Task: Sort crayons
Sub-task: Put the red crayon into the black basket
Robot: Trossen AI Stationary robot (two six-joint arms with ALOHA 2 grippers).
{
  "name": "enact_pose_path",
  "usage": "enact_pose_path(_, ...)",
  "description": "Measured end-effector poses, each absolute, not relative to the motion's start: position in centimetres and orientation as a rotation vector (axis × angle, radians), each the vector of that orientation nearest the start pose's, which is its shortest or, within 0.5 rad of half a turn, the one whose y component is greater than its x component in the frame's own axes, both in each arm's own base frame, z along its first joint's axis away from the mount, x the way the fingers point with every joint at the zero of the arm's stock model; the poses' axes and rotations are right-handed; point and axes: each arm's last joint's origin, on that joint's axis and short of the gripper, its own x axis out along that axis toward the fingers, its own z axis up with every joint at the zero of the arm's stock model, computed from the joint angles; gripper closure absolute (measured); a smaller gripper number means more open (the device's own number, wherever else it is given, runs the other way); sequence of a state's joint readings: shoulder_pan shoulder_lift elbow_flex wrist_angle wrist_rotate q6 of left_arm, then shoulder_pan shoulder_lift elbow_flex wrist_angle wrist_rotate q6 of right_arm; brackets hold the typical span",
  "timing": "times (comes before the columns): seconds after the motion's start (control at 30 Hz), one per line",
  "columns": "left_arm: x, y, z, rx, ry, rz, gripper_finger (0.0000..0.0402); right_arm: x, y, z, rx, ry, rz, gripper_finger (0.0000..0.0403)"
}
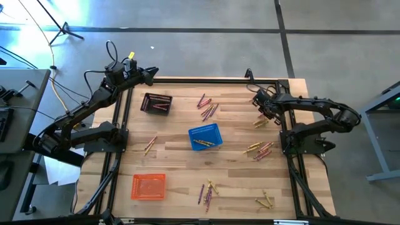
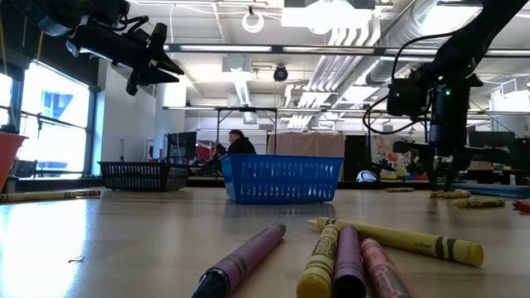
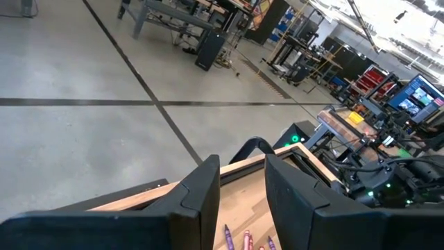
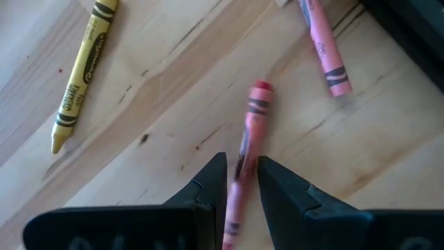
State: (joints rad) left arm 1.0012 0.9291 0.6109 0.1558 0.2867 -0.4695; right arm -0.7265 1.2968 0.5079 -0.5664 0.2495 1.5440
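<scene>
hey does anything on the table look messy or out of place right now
Yes. Crayons lie scattered in loose clusters across the table; only the blue basket and black basket hold some, the orange basket looks empty. Nothing looks damaged.

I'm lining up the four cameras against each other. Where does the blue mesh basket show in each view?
High view: blue mesh basket sits near the centre of the wooden table, with crayons inside.
Low view: the basket stands mid-picture, behind the nearest crayons.
Left wrist view: not in it.
Right wrist view: not in it.
Shared landmark: the black mesh basket, which the low view shows left of the blue one.
</scene>
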Motion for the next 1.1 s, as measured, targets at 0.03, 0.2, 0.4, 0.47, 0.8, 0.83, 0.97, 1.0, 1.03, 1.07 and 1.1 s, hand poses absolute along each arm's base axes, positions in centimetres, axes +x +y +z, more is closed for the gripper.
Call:
enact_pose_path(0.03,11.9,17.1,28.0,-0.548,-0.037,0.734,0.0298,13.3,-12.7,13.1,1.49,0.459,-1.744,0.0334)
enact_pose_path(0.2,11.9,17.1,28.0,-0.548,-0.037,0.734,0.0298,13.0,-12.5,12.7,1.483,0.451,-1.747,0.0334)
enact_pose_path(0.4,11.9,17.1,28.0,-0.548,-0.038,0.734,0.0298,12.6,-12.2,12.1,1.48,0.437,-1.779,0.0375)
enact_pose_path(0.47,11.9,17.1,28.0,-0.549,-0.038,0.734,0.0298,12.6,-12.2,12.1,1.469,0.43,-1.786,0.0392)
enact_pose_path(0.8,11.9,17.1,28.3,-0.537,-0.065,0.728,0.0298,14.3,-13.4,14.3,1.422,0.334,-1.665,0.0396)
enact_pose_path(0.83,11.9,17.1,28.4,-0.541,-0.078,0.726,0.0298,14.9,-13.7,15.2,1.409,0.294,-1.617,0.0395)
enact_pose_path(0.97,12.1,17.0,28.7,-0.588,-0.129,0.696,0.0298,17.2,-14.7,18.4,1.286,0.203,-1.405,0.0396)
enact_pose_path(1.0,12.3,17.0,28.8,-0.604,-0.137,0.677,0.0298,18.0,-14.9,19.6,1.241,0.16,-1.333,0.0397)
enact_pose_path(1.03,12.4,16.9,28.8,-0.621,-0.138,0.66,0.0298,18.8,-15.1,20.8,1.199,0.121,-1.266,0.0397)
enact_pose_path(1.07,12.7,16.8,28.7,-0.628,-0.138,0.639,0.0298,19.5,-15.1,21.9,1.154,0.094,-1.208,0.0398)
enact_pose_path(1.1,13.1,16.7,28.7,-0.639,-0.133,0.615,0.0298,20.2,-15.1,22.9,1.108,0.075,-1.156,0.0398)
